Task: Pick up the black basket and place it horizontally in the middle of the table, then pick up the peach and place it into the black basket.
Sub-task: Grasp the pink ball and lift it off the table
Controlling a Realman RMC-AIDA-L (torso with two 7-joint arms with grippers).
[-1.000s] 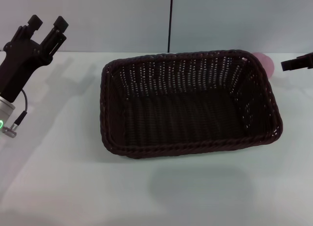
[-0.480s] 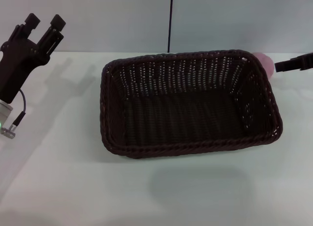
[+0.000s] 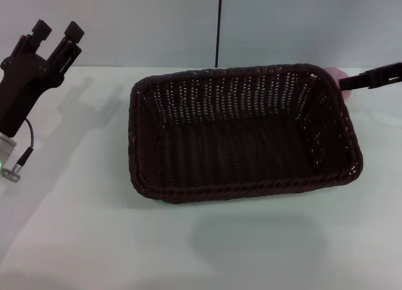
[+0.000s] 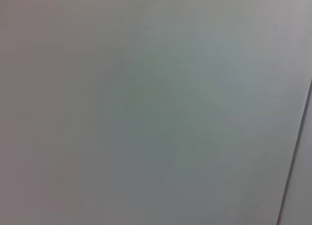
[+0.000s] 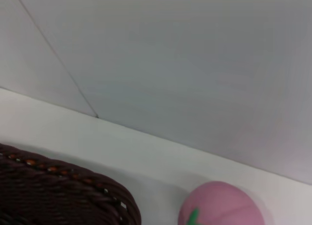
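Right gripper (image 3: 352, 81) just beside peach (image 3: 342, 83), far-right of black basket (image 3: 242, 132) — jaw state unclear | basket set, peach pick next — needs descent | left gripper (image 3: 58, 31) apart, parked far-left

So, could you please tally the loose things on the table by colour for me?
Black: 1, the black basket in the middle of the table.
Pink: 1, the peach just behind the basket's far right corner.
Total: 2.
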